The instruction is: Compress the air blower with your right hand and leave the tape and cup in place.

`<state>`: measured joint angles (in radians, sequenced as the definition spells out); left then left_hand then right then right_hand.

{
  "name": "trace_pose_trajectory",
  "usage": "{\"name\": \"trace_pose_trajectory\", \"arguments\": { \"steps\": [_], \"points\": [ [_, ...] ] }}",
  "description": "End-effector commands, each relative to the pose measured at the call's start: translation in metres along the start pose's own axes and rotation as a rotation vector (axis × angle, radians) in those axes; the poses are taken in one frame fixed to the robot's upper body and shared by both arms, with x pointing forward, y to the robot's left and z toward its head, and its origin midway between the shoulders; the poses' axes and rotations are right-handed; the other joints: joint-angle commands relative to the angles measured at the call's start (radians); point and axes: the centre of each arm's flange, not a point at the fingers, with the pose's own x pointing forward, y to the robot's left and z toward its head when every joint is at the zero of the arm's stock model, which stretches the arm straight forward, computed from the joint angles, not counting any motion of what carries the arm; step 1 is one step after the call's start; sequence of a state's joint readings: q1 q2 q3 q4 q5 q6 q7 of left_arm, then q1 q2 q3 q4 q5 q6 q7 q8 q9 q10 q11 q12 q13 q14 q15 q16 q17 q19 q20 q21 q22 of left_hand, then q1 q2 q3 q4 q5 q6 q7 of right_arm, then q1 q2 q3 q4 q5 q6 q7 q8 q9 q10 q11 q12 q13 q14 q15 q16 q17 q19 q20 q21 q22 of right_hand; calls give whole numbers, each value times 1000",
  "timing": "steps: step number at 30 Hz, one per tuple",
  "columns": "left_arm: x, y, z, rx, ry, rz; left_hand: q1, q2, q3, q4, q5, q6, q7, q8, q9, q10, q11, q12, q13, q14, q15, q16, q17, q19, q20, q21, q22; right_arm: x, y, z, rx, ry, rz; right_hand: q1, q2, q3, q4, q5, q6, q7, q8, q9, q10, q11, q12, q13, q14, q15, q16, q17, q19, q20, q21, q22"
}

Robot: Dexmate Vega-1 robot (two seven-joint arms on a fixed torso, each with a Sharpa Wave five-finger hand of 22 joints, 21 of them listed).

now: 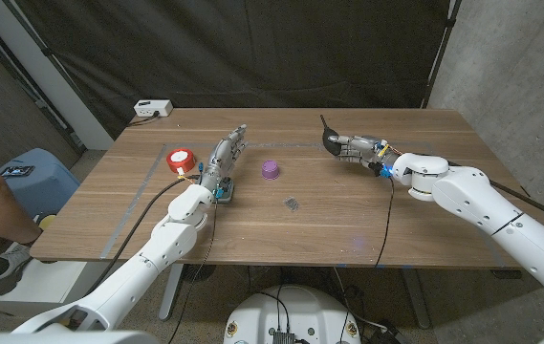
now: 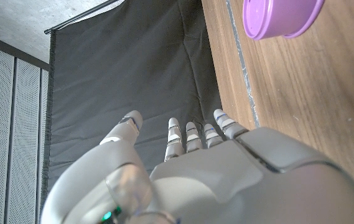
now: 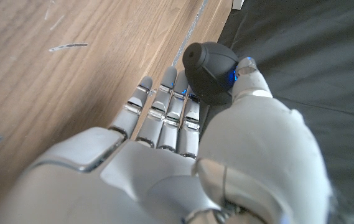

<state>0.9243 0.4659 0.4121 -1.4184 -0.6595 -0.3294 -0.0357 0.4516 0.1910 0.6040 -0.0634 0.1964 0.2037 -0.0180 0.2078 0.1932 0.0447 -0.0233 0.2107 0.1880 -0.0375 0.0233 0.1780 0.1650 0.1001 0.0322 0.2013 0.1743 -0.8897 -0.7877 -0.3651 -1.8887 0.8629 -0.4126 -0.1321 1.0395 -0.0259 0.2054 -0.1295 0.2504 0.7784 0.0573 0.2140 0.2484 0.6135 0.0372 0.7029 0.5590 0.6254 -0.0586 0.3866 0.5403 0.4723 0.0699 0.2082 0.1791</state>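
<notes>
Right robot hand (image 1: 356, 148) is on the air blower (image 1: 332, 140): in my right wrist view the thumb (image 3: 249, 76) presses one side of the rounded bulb and the straightish fingers (image 3: 164, 102) lie against the other, so it's held between them. Blower is matte black rubber, bulb-shaped with a flattened end, thin nozzle sticking out toward the far edge of the counter (image 1: 424, 220). It is held up above the counter, right of centre. Can't tell how far the bulb is squashed.

Left robot hand (image 1: 224, 158) holds nothing, fingers extended and apart, pointing toward the far edge; smooth grey-white plastic shells with metal links at the fingers.

Cup (image 1: 271, 169) is small, purple, glossy plastic, round, mouth-down as far as I can tell, just right of the left robot hand, not touching. Tape (image 1: 180, 159) is a red roll, lying flat just left of that hand.

Counter is brown wood grain, light scuffs, a pale line marked along it. White power strip (image 1: 153, 109) on the far left corner. Black curtain (image 1: 252, 48) behind.
</notes>
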Motion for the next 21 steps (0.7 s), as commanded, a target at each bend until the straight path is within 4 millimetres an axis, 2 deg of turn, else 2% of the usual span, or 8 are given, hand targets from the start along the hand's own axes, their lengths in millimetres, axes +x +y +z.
{"name": "trace_pose_trajectory", "arguments": {
  "steps": [1, 21],
  "points": [
    [2, -4, -2, -6, 4, -3, 11, -1, 3, 4, 6, 6, 2, 0, 3, 4, 1, 2, 6, 8, 0, 1, 3, 3, 4, 2, 4, 4, -9, -5, 73, 2, 15, -6, 4, -2, -3, -2, 1, 5, -4, 3, -1, 0, 2, 4, 2, -27, 2, 3, 1, 1, -3, 3],
    [3, -5, -3, -10, 5, 6, 13, -2, 3, 5, 6, 7, 1, -3, 4, 5, 0, 2, 6, 8, 0, 1, 3, 3, 3, 1, 4, 24, -11, -7, 180, -28, 75, -5, 7, -4, -5, -4, 4, 4, -3, 3, 0, -1, 5, 5, 10, -28, 3, 7, 5, 1, 0, 3]
  ]
}}
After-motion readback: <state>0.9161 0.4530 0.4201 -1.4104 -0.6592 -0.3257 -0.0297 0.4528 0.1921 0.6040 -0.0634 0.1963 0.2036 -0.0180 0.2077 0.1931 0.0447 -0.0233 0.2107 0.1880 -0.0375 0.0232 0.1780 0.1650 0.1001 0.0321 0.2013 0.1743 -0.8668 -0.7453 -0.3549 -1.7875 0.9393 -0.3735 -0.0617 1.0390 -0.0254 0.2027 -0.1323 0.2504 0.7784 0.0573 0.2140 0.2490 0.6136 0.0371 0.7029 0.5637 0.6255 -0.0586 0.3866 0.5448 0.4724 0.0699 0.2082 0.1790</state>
